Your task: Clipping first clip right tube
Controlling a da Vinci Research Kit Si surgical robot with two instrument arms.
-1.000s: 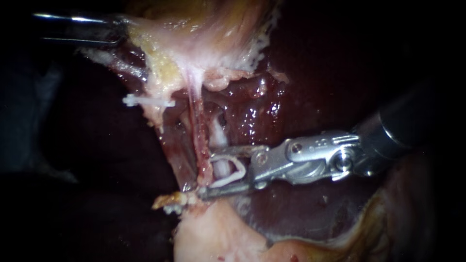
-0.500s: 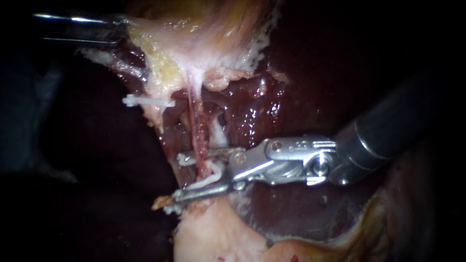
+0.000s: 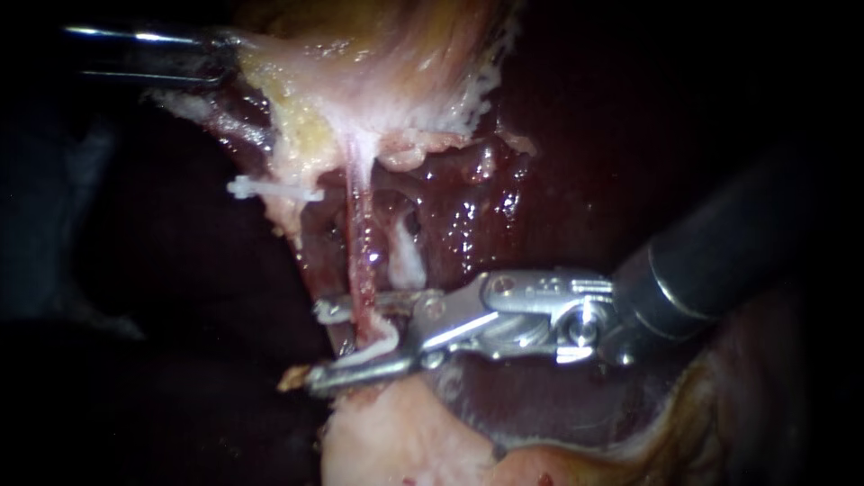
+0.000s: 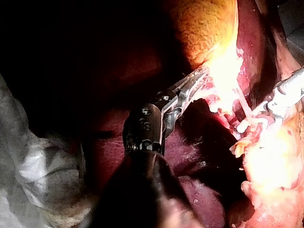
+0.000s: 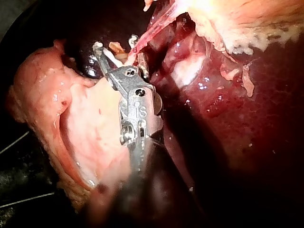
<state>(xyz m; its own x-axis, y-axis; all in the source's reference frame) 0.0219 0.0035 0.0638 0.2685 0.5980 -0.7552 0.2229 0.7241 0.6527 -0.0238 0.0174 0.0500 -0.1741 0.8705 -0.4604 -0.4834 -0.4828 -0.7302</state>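
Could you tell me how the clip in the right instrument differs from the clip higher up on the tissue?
The lower clip is held by the right instrument; the upper clip sits free of any instrument. The lower clip's arms stand apart, straddling the red tube; the upper clip lies flat and closed. Both are white.

In the endoscope view, the tip of the slender, dark-shafted left instrument (image 3: 220, 58) is buried in the pale yellow-pink tissue (image 3: 360, 81); in the left wrist view it is lost in glare. The thick dark shaft of the silver metal right instrument (image 3: 324, 346) is cut off by the right edge. The white clip (image 3: 382, 335) held between its jaws is partly covered by the thin red tube (image 3: 363, 256), whose lower end is hidden behind the lower jaw. Whether the pale whitish strand (image 3: 405, 261) beside the tube also passes between the jaws cannot be told.
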